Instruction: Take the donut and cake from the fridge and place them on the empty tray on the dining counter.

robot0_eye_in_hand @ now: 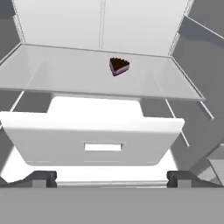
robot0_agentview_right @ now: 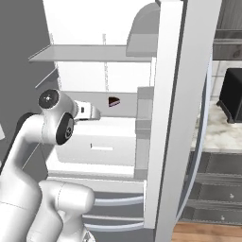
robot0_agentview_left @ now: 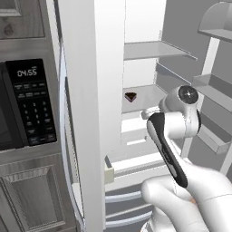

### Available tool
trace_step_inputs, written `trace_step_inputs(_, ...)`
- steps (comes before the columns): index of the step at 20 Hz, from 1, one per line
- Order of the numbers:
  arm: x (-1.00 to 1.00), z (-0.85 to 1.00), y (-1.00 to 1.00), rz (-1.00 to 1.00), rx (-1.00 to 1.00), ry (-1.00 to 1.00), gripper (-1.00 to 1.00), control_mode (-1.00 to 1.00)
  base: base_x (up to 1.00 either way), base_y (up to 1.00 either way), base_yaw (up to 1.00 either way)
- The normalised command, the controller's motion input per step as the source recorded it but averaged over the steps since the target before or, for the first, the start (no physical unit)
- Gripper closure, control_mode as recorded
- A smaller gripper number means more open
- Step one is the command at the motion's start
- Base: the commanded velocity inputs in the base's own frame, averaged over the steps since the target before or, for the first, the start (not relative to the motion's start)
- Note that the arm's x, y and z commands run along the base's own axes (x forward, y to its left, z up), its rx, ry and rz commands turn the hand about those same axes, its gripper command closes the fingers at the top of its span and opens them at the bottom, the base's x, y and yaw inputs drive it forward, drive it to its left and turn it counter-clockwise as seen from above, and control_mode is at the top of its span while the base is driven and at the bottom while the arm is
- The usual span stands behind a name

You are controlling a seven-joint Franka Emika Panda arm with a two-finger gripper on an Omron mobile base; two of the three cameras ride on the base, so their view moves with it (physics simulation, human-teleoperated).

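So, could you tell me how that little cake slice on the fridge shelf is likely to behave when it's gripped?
The cake is a tiny wedge, so it is probably light and may slide on the smooth shelf if nudged. Its tapered sides could let it squirm out of a pinch across the point. It looks soft, so a firm squeeze from the open end effector might crush it.

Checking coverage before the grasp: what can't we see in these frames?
- Donut: none in sight on the shelf holding the cake; whether it lies elsewhere in the fridge can't be told.
- Drawer contents: hidden by its white front, hand view.
- Pincer: left base view, too small for detail.
- Cake: too small for detail in both base views.
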Motion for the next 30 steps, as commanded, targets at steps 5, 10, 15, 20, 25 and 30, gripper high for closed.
trace_step_inputs(5, 0.26, 0.27, 0.00, -0.04, 0.02, -0.12, -1.00, -1.00, 0.00, 0.00, 0.00)
trace_step_inputs(10, 0.25, 0.21, 0.00, -0.08, 0.03, -0.01, -1.00, -1.00, 0.00, 0.00, 0.00)
trace_step_inputs(15, 0.26, 0.26, 0.00, -0.04, 0.03, 0.01, -1.00, -1.00, 0.00, 0.00, 0.00)
trace_step_inputs(20, 0.38, 0.06, 0.00, -0.03, 0.02, 0.06, -1.00, -1.00, 0.00, 0.00, 0.00)
trace_step_inputs(25, 0.44, 0.00, 0.00, -0.01, 0.01, 0.14, -1.00, -1.00, 0.00, 0.00, 0.00)
trace_step_inputs(30, 0.45, 0.00, 0.01, -0.01, 0.02, 0.13, -1.00, -1.00, 0.00, 0.00, 0.00)
